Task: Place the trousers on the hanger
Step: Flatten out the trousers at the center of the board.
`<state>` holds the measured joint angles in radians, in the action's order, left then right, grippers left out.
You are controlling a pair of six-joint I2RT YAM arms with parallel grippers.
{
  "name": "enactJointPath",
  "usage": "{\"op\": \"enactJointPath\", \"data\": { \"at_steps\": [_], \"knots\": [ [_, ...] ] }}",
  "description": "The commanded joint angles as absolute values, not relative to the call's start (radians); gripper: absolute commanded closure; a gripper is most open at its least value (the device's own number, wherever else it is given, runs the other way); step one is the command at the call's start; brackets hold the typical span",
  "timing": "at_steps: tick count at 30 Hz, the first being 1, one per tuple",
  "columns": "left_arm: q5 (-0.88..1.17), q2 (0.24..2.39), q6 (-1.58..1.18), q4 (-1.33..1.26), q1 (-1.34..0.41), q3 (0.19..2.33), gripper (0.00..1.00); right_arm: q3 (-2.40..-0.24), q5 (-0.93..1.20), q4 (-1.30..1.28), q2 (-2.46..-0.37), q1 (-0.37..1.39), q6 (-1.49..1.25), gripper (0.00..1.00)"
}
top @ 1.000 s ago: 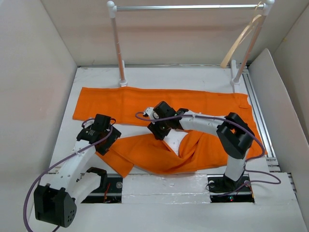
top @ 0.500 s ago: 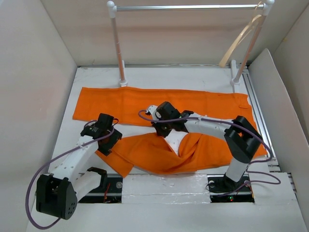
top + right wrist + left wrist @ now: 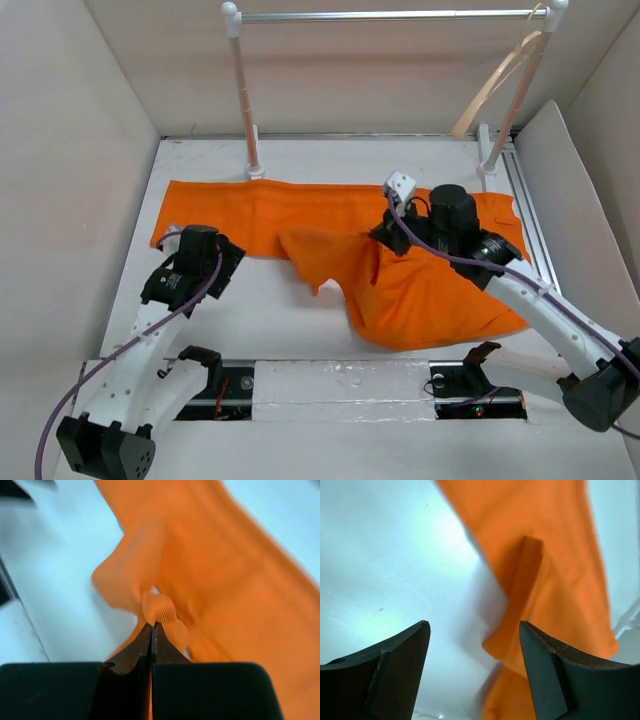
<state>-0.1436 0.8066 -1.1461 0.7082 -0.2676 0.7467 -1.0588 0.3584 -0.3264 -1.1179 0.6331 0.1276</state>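
- Since earlier, your right tool (image 3: 152,626) has pinched the trousers (image 3: 420,290) and hauled them upward.
- Your left tool (image 3: 472,626) stands wide, empty, cloth just ahead.
- Step: gathering. Next, judge the reach to the hanger (image 3: 495,85) beyond.

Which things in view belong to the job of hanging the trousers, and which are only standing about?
For the job:
- trousers, pinched in the shut right claw
- hanger, at the far right
- left claw, open, holding nothing
- rack with the silver bar

Only standing about:
- table
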Motion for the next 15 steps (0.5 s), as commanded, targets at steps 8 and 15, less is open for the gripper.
{"op": "enactJointPath", "data": {
  "at_steps": [8,15],
  "knots": [
    [-0.042,0.913,-1.051,0.540,-0.295,0.716,0.32,-0.664,0.548,-0.564,-1.097,0.601,0.127,1.00],
    [0.016,1.174,-0.845,0.397,-0.354,0.918,0.39,-0.670,0.523,-0.549,-1.129,0.689,0.135,1.00]
  ]
}}
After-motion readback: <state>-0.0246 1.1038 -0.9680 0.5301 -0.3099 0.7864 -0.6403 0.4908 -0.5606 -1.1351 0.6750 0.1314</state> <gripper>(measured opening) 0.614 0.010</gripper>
